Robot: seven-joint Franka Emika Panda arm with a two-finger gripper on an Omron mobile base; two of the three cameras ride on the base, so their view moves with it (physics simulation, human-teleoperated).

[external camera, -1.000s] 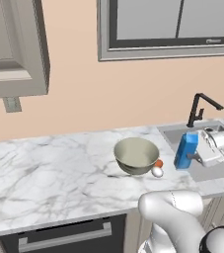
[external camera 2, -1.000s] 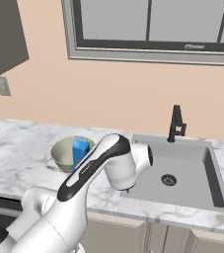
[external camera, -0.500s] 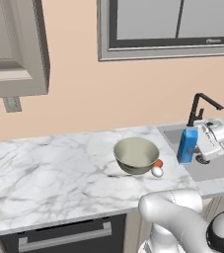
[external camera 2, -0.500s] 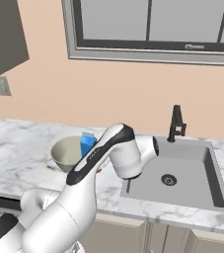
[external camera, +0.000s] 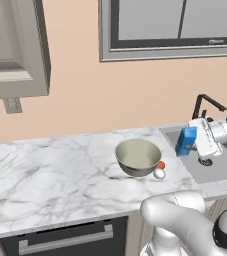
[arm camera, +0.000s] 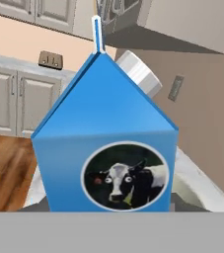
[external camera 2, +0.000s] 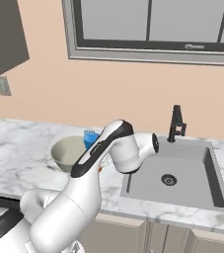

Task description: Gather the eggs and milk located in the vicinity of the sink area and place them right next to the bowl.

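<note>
Milk carton (external camera: pixel 187 141) held upright in the air above the near-left edge of the sink (external camera: pixel 220 165), clamped in the gripper (external camera: pixel 199 142); blue face with cow emblem close up in the hand view (arm camera: pixel 106 148). Compared with a second ago: carried higher. Bowl (external camera: pixel 137 156) well to the left on the marble counter (external camera: pixel 45 175), apart from the carton. Orange-brown egg (external camera: pixel 160 165) and white egg (external camera: pixel 159 173) already touching or just beside the bowl's right side. Faucet (external camera: pixel 205 105) at the far edge of the basin. Probably mid-carry: eggs delivered, milk not yet set down, leftward move and lowering beside the bowl apparently remaining.
</note>
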